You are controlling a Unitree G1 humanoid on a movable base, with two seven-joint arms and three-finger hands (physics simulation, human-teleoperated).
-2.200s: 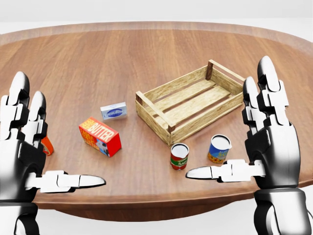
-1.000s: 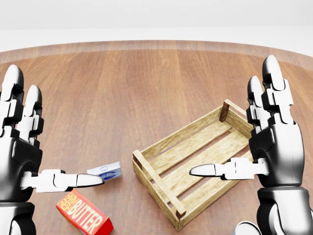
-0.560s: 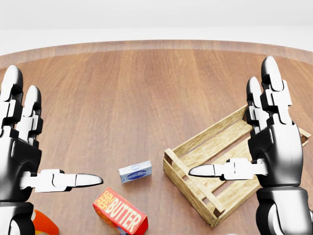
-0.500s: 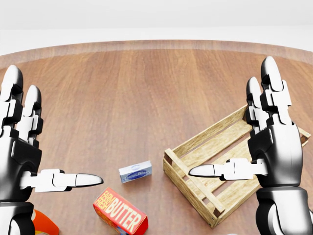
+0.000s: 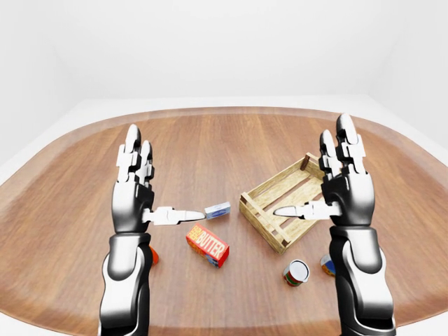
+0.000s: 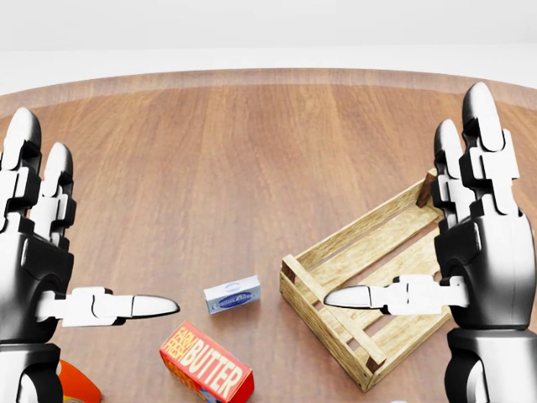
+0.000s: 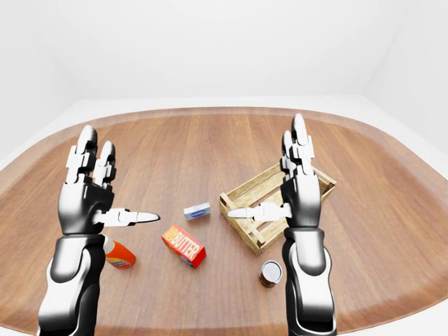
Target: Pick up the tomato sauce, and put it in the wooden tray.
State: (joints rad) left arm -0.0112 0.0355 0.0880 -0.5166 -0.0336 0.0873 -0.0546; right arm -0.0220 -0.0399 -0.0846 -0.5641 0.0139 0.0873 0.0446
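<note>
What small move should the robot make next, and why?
Probably lower the right hand toward the tomato sauce can. That hand is open, holds nothing, and is raised above the table; the can stands upright beside its forearm, just below the wooden tray in the right-eye view.

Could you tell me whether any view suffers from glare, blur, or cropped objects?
All three views are sharp, evenly lit renders. Head view: glossy highlights on the right hand, butter box cropped at the bottom. Left-eye view: soft shadow beside the red can.
</note>
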